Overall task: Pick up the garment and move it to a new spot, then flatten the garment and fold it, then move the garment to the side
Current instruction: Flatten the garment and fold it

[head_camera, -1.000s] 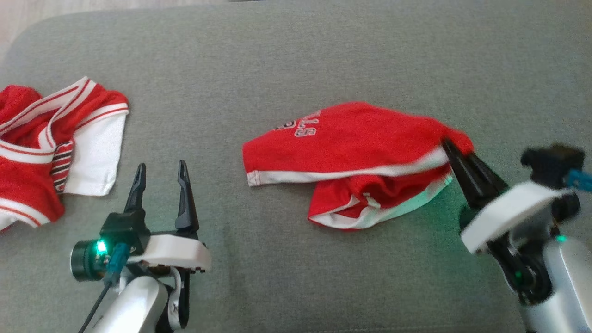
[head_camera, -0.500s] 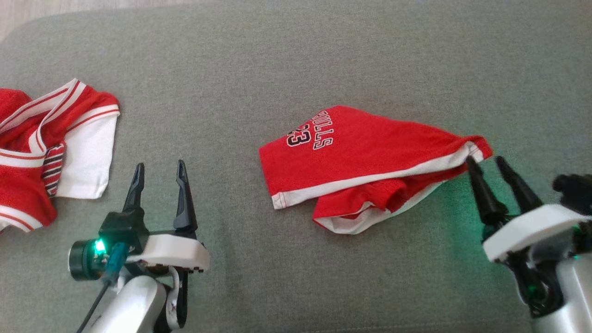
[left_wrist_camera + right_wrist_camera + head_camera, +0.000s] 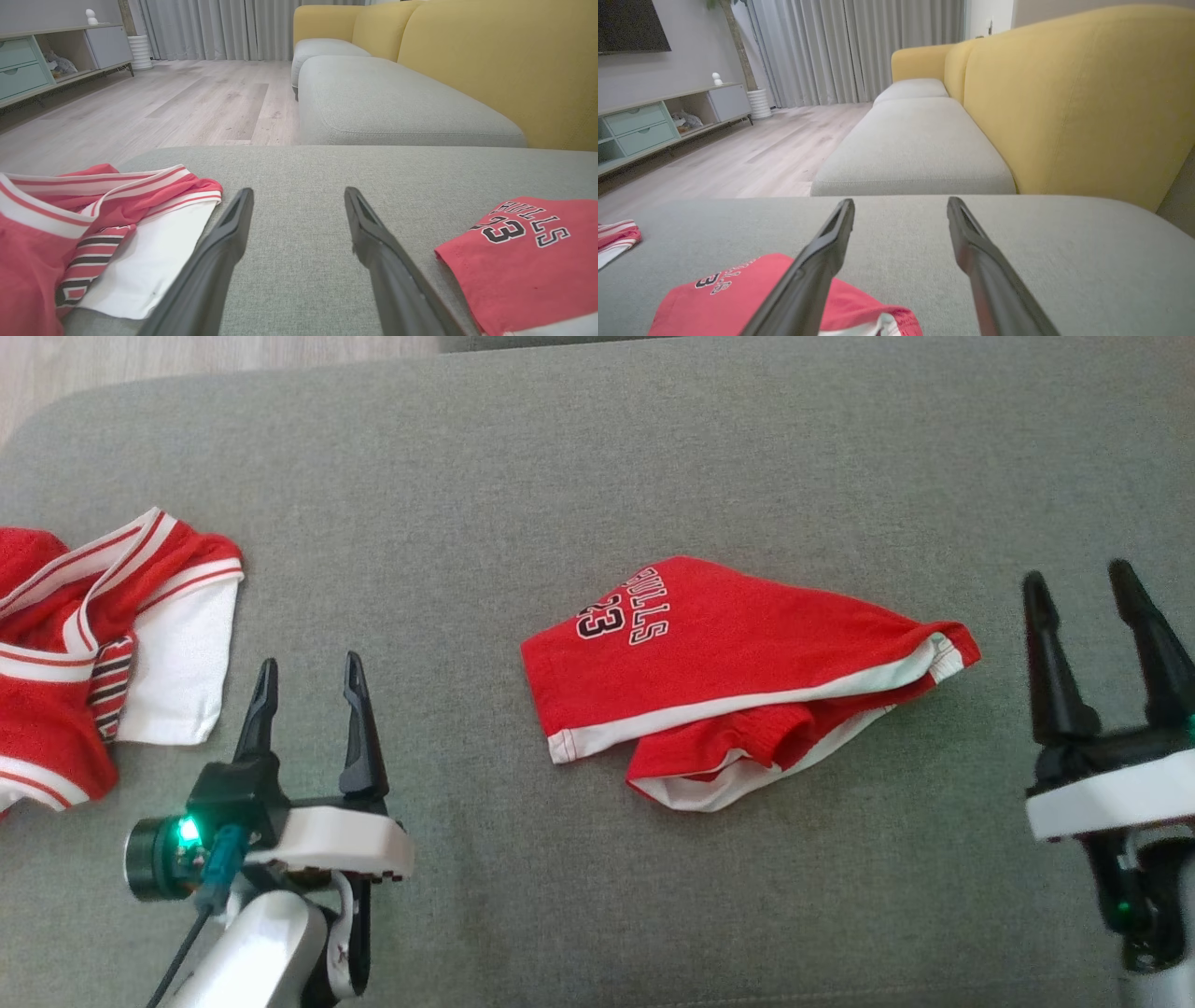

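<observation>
A pair of red shorts with white trim and black "BULLS 23" lettering, the garment (image 3: 738,672), lies crumpled on the grey cushion (image 3: 597,476), folded over itself. Its corner shows in the left wrist view (image 3: 528,261) and in the right wrist view (image 3: 738,298). My right gripper (image 3: 1078,583) stands open to the right of the garment, apart from it, fingers pointing away from me. My left gripper (image 3: 308,677) is open at the lower left with nothing between its fingers.
A second red and white garment (image 3: 103,644) lies bunched at the cushion's left edge. Wooden floor (image 3: 187,359) shows past the far left corner. A yellow sofa back (image 3: 1064,102) and more grey cushions (image 3: 915,154) lie beyond.
My right gripper has opened, let go of the garment's right corner and drawn back to the right. The garment has settled on the cushion. The left gripper has stayed put.
</observation>
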